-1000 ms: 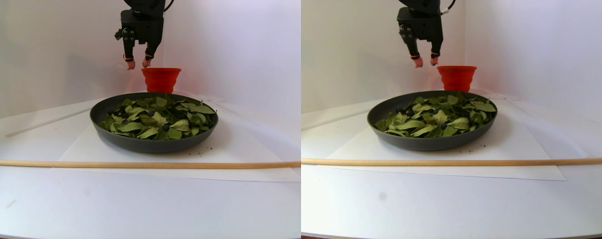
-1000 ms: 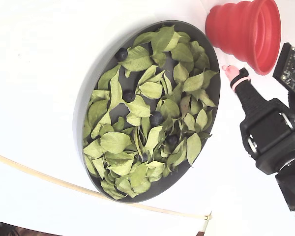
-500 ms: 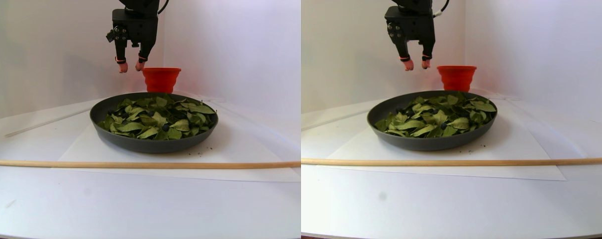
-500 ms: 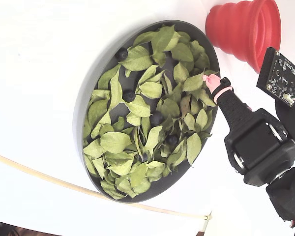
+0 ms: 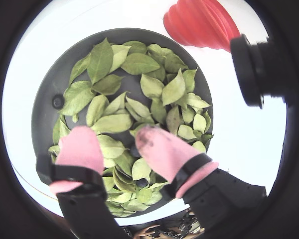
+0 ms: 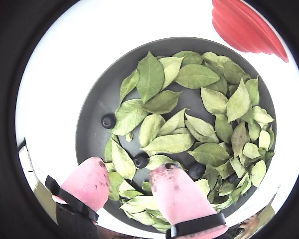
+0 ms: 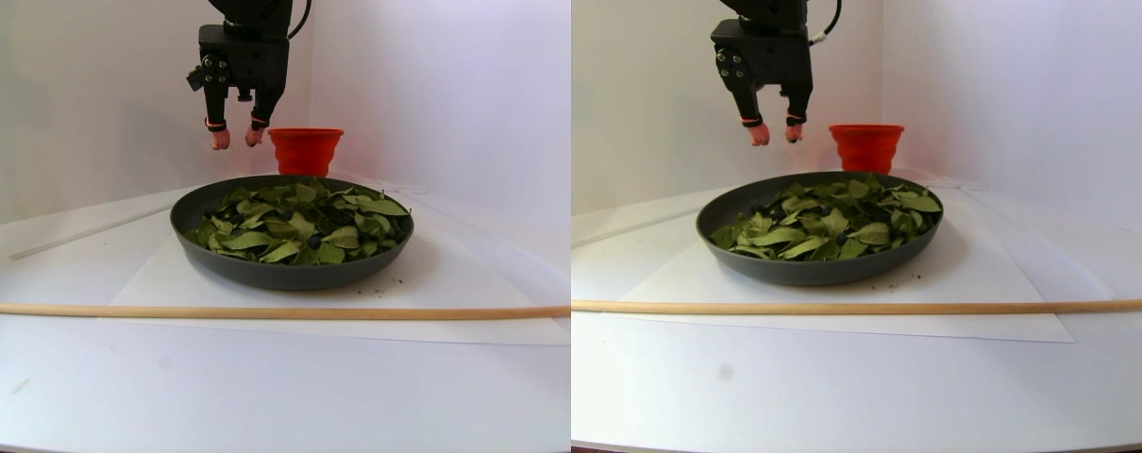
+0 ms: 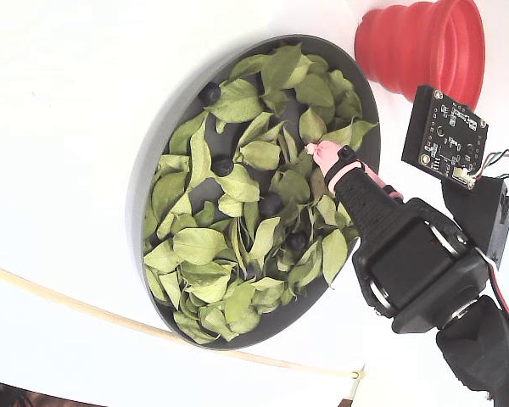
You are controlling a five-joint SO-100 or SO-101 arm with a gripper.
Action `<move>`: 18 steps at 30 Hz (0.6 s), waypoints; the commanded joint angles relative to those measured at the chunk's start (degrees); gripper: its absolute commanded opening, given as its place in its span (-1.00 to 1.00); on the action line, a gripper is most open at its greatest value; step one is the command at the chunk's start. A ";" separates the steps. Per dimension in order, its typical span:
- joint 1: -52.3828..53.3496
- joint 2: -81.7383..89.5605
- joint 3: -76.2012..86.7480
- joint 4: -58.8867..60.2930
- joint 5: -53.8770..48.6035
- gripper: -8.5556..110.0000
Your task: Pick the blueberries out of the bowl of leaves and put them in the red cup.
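Open claw [image 7: 232, 139] above leaves [image 7: 297, 225]

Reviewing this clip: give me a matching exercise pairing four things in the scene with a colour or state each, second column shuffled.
Things:
1. red cup
2. bowl
3. gripper
4. wooden stick

States:
A. open, above the leaves
B. lying in front of the bowl
C. upright behind the bowl
D. dark grey, holding blueberries

Pairs: 1-C, 2-D, 3-A, 4-B

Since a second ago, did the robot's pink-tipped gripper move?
Yes. In the fixed view the gripper moved left, from beside the bright red ribbed cup to over the leaves in the wide dark grey bowl.
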 commanded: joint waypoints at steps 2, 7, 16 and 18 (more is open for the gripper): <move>-0.53 4.39 0.18 0.09 -0.18 -0.60; -0.79 3.34 1.67 -0.88 -0.88 -0.59; -0.97 0.26 3.16 -3.34 -1.93 -0.59; -0.88 -1.14 3.34 -4.92 -2.29 -0.59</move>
